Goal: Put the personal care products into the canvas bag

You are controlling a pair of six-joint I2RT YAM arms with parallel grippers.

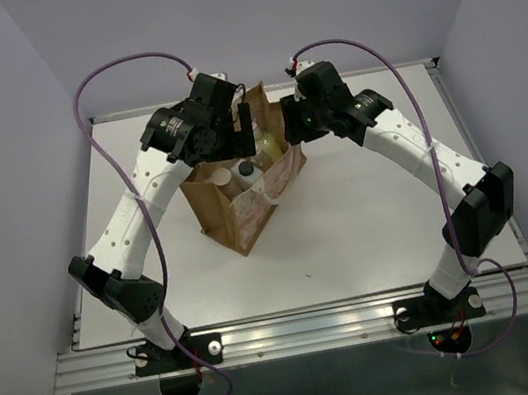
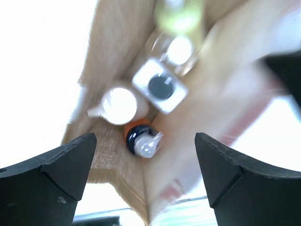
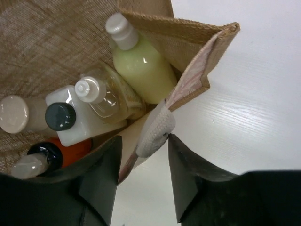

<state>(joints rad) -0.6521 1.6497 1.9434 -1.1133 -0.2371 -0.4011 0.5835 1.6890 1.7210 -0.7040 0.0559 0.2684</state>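
Fingers of the left gripper [image 2: 146,139] stand wide apart with nothing between them, pointing down at a slant over the mouth of the canvas bag [image 1: 231,213]. In the left wrist view, which is blurred, the orange bottle [image 3: 73,148] with its dark cap lies directly below the gap.

The right gripper [image 3: 145,140] is at the bag's right far rim, its jaws set to a narrower gap. The cream strap handle [image 3: 155,127] and the edge of the pinkish front panel sit just at its fingertips. Bare table shows between the fingers lower down, so they are not closed on the strap.

All five bottles are inside the bag. The pale yellow-green bottle [image 3: 141,66] with a white cap leans in the far right corner. Just beside it lies the amber bottle [image 3: 108,101], which looks nearly clear and has a white cap. The white square bottle [image 3: 77,125] with a black cap touches that one. The brown-tan bottle [image 3: 14,113] shows mostly its pale cap at the left, and the orange bottle is nearest the right wrist camera.

The bag stands upright on the white table [image 1: 381,229], a little left of centre and toward the far side. The left arm [image 1: 132,225] and right arm [image 1: 429,155] reach in from either side and meet above it.
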